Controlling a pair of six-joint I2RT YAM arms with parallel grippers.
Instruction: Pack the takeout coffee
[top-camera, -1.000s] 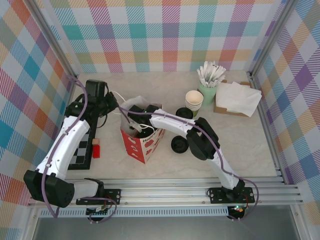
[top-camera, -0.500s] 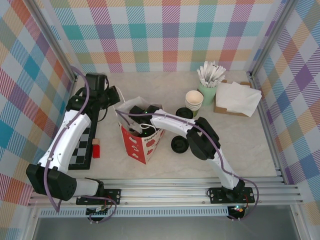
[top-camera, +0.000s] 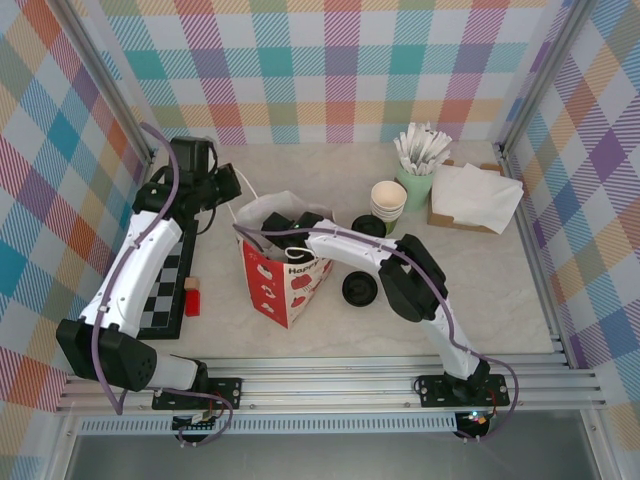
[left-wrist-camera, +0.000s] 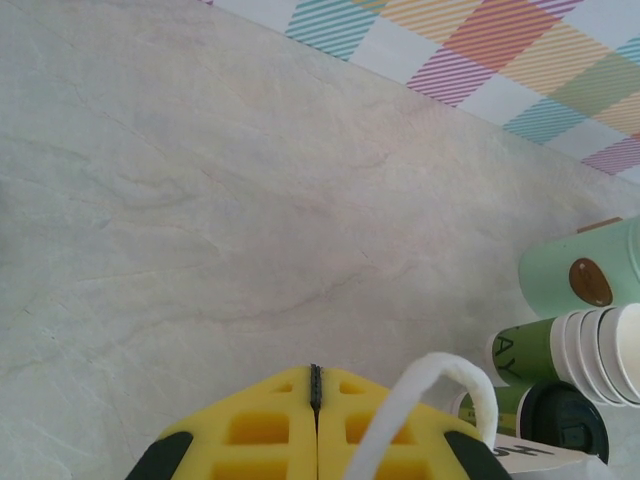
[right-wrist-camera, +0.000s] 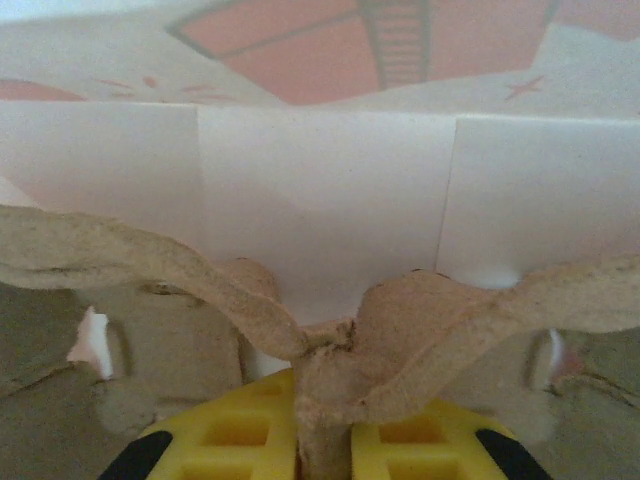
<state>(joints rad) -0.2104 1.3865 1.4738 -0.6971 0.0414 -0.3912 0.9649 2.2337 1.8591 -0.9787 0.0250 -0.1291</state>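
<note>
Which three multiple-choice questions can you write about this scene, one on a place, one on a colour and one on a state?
1. The takeout coffee stands:
A) in the near left corner
B) beside the stack of cups
C) in the far left corner

2. The small block left of the paper bag is:
A) red
B) blue
C) yellow

3. The right gripper is:
A) wide open
B) shut on the brown cardboard tray
C) shut on the takeout coffee

Answers:
1 B: its black lid sits right next to the stack.
2 A: the block is plainly red.
3 B: the wrist view shows the tray pinched in it.
</note>
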